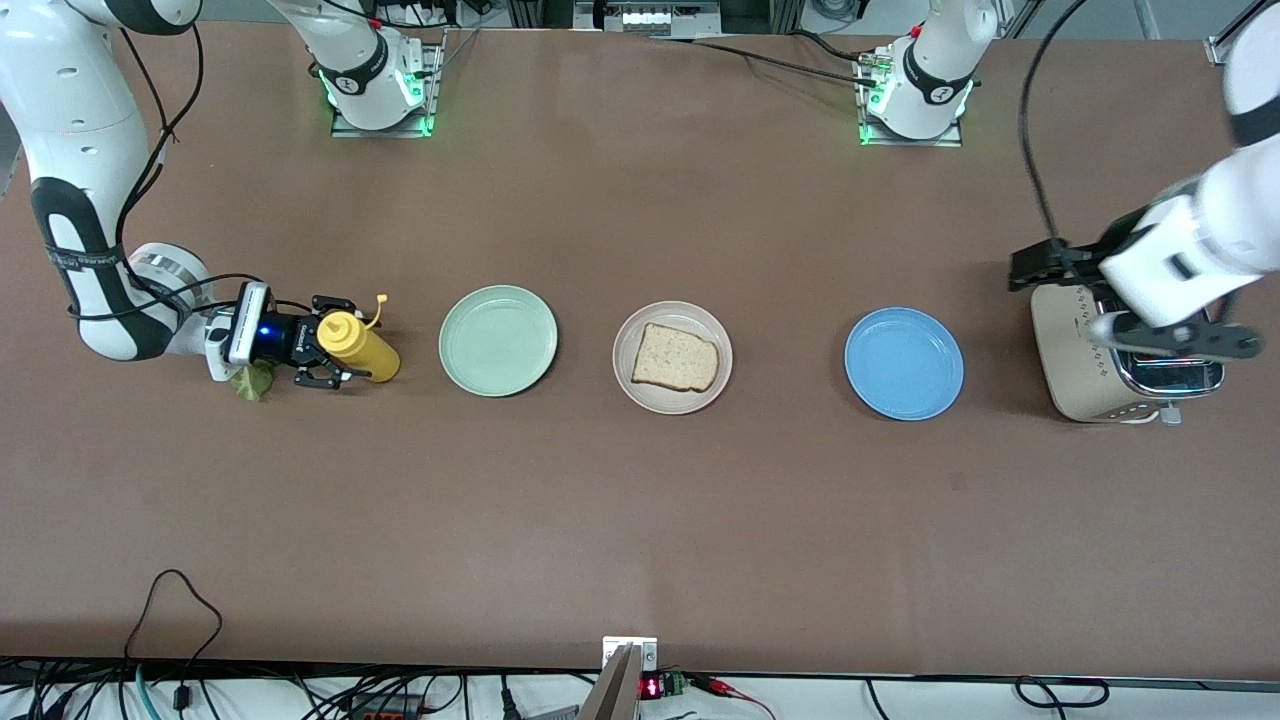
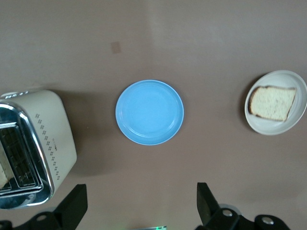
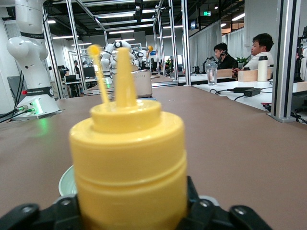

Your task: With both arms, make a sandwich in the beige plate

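Across the brown table [image 1: 640, 520] in the front view, three plates lie in a row: a mint-green plate [image 1: 498, 340] toward the right arm's end, the beige plate [image 1: 672, 357] in the middle, and a blue plate [image 1: 903, 362] toward the left arm's end. One bread slice [image 1: 677, 358] lies flat in the beige plate. A lettuce leaf [image 1: 252, 381] lies on the table under the right arm's wrist. The right gripper [image 1: 332, 354] is down at the table beside the mint-green plate, its fingers on either side of a yellow mustard bottle [image 1: 357, 346]; whether they press on it cannot be told. The left gripper [image 1: 1165, 335] hangs over a cream toaster [image 1: 1075, 365] at the left arm's end.

From the left wrist view, the left gripper [image 2: 139, 203] has its fingers [image 2: 205, 201] spread wide and holds nothing. Below it are the toaster [image 2: 45, 143] with its chrome slots, the blue plate [image 2: 149, 112] and the beige plate [image 2: 288, 122] with the bread slice [image 2: 271, 102].

From the right wrist view, the mustard bottle [image 3: 128, 158] fills the middle, standing between the fingers [image 3: 211, 213] of the right gripper [image 3: 129, 213]. The rim of the mint-green plate [image 3: 66, 182] shows beside the bottle.
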You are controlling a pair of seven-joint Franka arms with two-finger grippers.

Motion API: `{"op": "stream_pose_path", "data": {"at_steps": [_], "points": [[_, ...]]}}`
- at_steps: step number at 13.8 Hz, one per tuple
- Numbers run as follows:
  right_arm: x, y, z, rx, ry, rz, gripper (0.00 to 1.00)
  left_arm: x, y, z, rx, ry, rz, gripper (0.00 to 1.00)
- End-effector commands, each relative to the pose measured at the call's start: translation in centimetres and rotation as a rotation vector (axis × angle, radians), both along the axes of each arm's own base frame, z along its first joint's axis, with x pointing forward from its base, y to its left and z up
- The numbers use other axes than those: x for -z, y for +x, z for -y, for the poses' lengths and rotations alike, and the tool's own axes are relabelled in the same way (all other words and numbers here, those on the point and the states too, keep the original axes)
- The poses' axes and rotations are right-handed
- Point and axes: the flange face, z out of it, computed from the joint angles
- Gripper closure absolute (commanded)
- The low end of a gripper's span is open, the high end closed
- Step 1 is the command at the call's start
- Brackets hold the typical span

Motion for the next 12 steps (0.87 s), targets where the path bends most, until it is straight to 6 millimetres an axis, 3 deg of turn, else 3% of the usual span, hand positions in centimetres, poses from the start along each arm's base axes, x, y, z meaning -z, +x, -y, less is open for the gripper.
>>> {"op": "stream_pose_path", "data": {"at_steps": [1,4,8,12], "points": [[-0.3,0.5,-0.3,0.003,0.011,0.023,0.67,0.2,-4.2,-1.1,-0.023,0.0,0.057,0.0],[-2.8,2.0,-1.2,-0.002,-0.048,0.03,0.71,1.4,-6.1,-2.4,-0.002,0.06,0.069,0.0],[-9.0,4.8,-3.0,0.022,-0.23,0.009,0.71,1.4,-5.7,-2.4,0.038,0.061,0.081,0.0],[-14.7,6.5,-6.9,0.031,-0.443,-0.005,0.71,1.9,-5.7,-2.6,0.039,0.063,0.06,0.0]]}}
